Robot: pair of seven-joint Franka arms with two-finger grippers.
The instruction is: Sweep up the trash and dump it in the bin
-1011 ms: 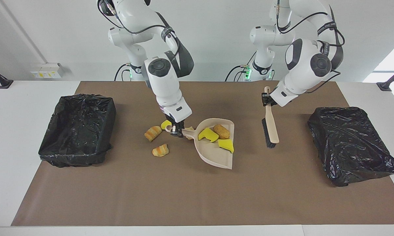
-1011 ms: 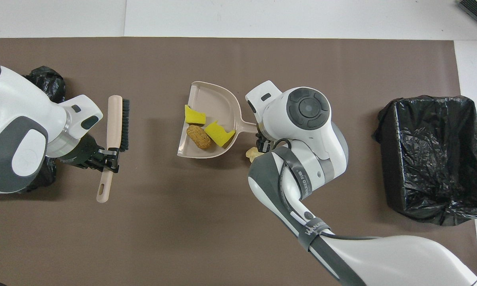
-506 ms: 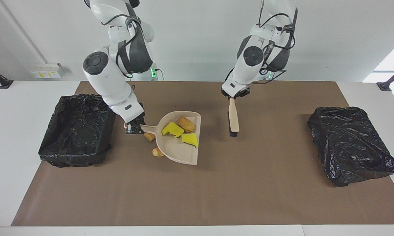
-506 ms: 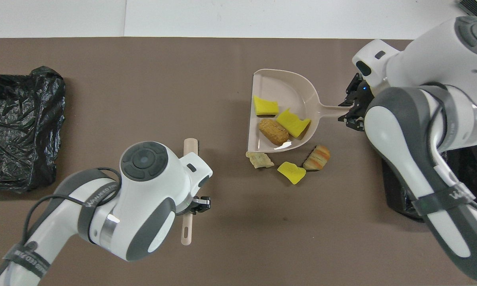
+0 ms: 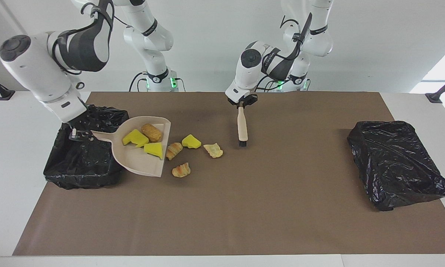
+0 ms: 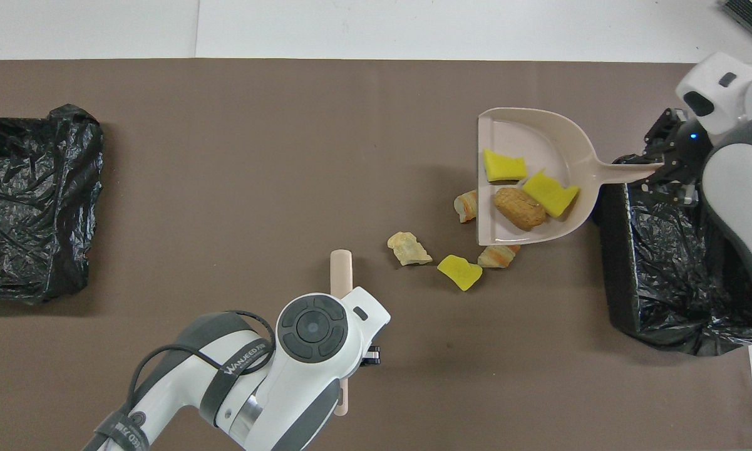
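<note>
Beige dustpan held over the bin's edge, four scraps on the mat

Facing view: the right gripper (image 5: pixel 75 134) is clenched on the handle of the beige dustpan (image 5: pixel 140 161), gripper and handle over the black-lined bin (image 5: pixel 82 163) at the right arm's end of the table; the pan's scoop carries two yellow sponge chunks (image 5: pixel 135 138) and a fried nugget (image 5: pixel 151 132); two croissant pieces (image 5: pixel 174 150), another yellow chunk (image 5: pixel 191 141) and a pale bread piece (image 5: pixel 213 150) lie on the brown mat (image 5: pixel 222 207) beside the scoop; the left gripper (image 5: pixel 241 103) grasps the brush (image 5: pixel 242 128) by its handle, bristles down over the mat; a second lined bin (image 5: pixel 396 163) sits at the left arm's end.

Overhead view: the left arm's wrist hides its gripper, so only the brush's ends show (image 6: pixel 340 266); the scoop (image 6: pixel 526 131) covers part of both croissants; the right gripper (image 6: pixel 664 163) shows clamped on the handle's end.
</note>
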